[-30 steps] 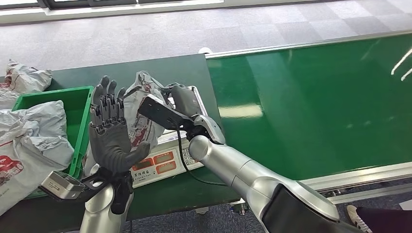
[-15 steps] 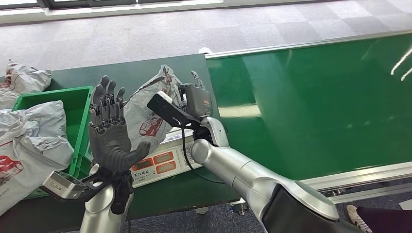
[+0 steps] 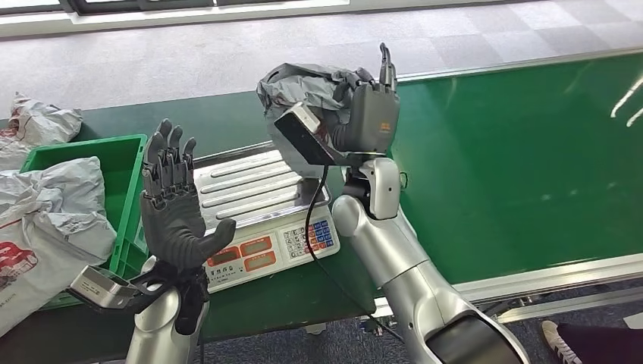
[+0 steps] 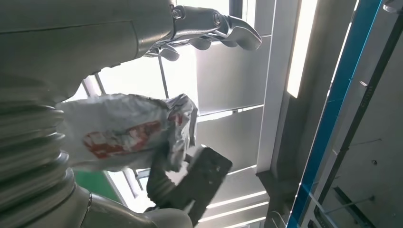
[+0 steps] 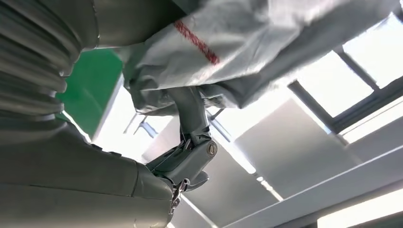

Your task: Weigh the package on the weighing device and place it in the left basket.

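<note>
My right hand (image 3: 362, 114) is raised high above the scale's far right corner and grips a crumpled grey package (image 3: 303, 87) with red print; the package (image 5: 247, 52) lies against the hand in the right wrist view. The weighing scale (image 3: 250, 193) has a bare ribbed metal platform and red displays at its front. My left hand (image 3: 173, 205) stands upright with fingers spread, palm toward the head camera, holding nothing, between the scale and the green basket (image 3: 125, 163). From the left wrist view the lifted package (image 4: 128, 130) is seen beyond my left hand (image 4: 209, 26).
Grey parcels (image 3: 53, 216) fill the green basket on the left, and another parcel (image 3: 34, 125) lies behind it. A green conveyor belt (image 3: 515, 159) runs on the right. The scale stands on a dark green table (image 3: 205, 117). A person's shoe (image 3: 561, 341) is at the lower right.
My right hand has lifted the package off the scale platform, up and to the right, leaving the platform bare. My left hand has stayed in place.
</note>
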